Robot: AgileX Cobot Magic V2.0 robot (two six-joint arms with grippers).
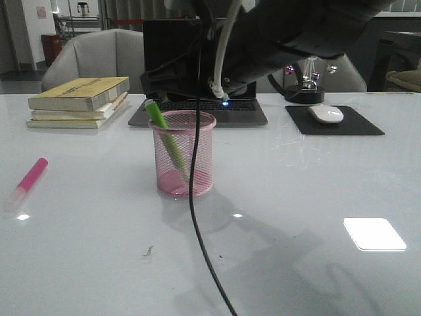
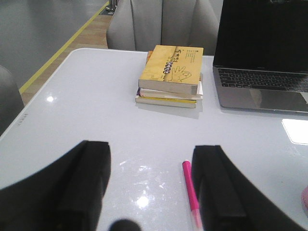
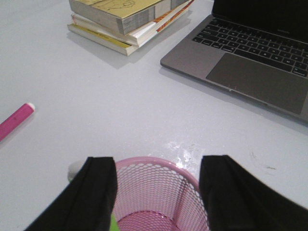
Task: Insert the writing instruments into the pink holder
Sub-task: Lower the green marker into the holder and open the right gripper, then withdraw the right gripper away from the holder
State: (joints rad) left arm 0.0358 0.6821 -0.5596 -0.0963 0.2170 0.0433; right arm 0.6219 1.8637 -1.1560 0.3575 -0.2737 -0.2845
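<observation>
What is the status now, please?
Both grippers open, empty. Green marker in pink holder; pink marker lies on table. Nothing blocks it.

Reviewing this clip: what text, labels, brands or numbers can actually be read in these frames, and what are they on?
Nothing is legible.
Top yellow book: a line of cover print beside a hand drawing, too small and blurred to read.
Laptop: key legends too small to read.
Pink highlighter, green highlighter, pink holder: no visible text.
</observation>
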